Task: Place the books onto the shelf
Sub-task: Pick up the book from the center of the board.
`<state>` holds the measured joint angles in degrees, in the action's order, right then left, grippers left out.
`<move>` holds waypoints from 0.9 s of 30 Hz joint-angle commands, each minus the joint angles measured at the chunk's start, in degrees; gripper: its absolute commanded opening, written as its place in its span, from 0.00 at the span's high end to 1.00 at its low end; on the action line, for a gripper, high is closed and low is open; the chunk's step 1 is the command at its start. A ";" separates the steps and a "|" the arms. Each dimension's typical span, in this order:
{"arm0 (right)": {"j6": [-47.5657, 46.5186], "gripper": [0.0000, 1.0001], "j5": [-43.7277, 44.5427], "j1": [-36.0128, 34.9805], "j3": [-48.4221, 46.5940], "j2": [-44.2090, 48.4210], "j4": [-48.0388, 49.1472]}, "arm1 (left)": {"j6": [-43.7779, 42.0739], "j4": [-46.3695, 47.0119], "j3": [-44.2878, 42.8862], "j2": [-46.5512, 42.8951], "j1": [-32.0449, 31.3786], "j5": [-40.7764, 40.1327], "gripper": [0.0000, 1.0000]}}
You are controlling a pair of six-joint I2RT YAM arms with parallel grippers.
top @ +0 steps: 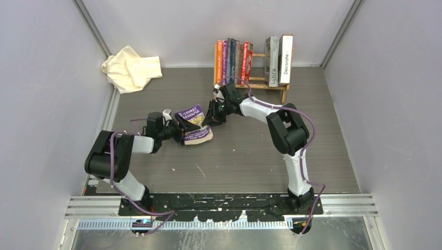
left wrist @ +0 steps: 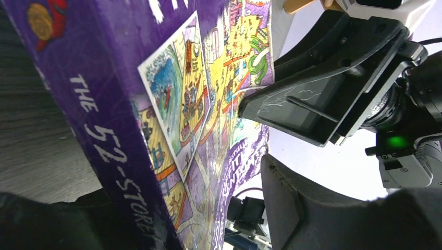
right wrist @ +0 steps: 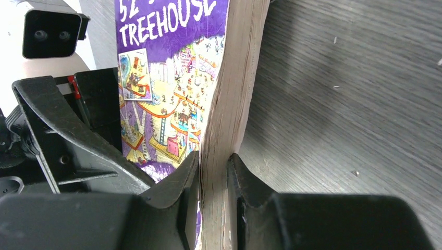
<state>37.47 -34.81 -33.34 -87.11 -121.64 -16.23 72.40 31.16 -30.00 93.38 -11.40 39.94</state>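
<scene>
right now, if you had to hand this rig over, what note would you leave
Right gripper: shut on the page edge of the purple "Treehouse" paperback, held between the two arms.
Left gripper: jaws straddle its other end; grip unclear.
Done: a row of orange-to-red books and two white-grey books stand on the light wooden slat shelf.
To do: shelve the purple one, perhaps in the gap between them.

your left arm (top: 112,156) and right arm (top: 286,130) are white shells between chunky black joints, each trailing a purple cable (top: 307,125). fingers (left wrist: 312,104) are scuffed black wedges; a green light (left wrist: 397,141) glows at three o'clock, left wrist view.
</scene>
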 commanded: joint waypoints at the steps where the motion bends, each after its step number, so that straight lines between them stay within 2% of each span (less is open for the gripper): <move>1: -0.79 0.99 -5.29 -2.75 -1.54 1.20 1.78 | 1.60 8.57 -1.50 -4.45 -1.35 2.65 0.41; 8: -0.37 0.99 -5.25 -1.34 2.76 3.48 3.90 | -5.06 -3.87 -1.69 -11.03 -1.29 -1.93 0.48; 14: -0.21 0.99 -5.17 -1.23 2.96 3.57 4.27 | -7.84 -10.05 -2.07 -13.77 -1.26 -3.97 0.62; 19: -0.72 0.99 -5.21 -1.23 3.18 3.77 3.74 | -11.14 -16.88 -2.07 -18.07 -0.81 -7.93 0.58; 27: -0.74 0.99 -5.69 -1.55 6.24 5.47 4.53 | -10.65 -17.52 -1.42 -19.45 2.12 -9.24 0.52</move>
<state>38.68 -40.56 -34.20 -82.39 -120.18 -11.11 62.67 9.10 -29.74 75.94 -11.09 31.16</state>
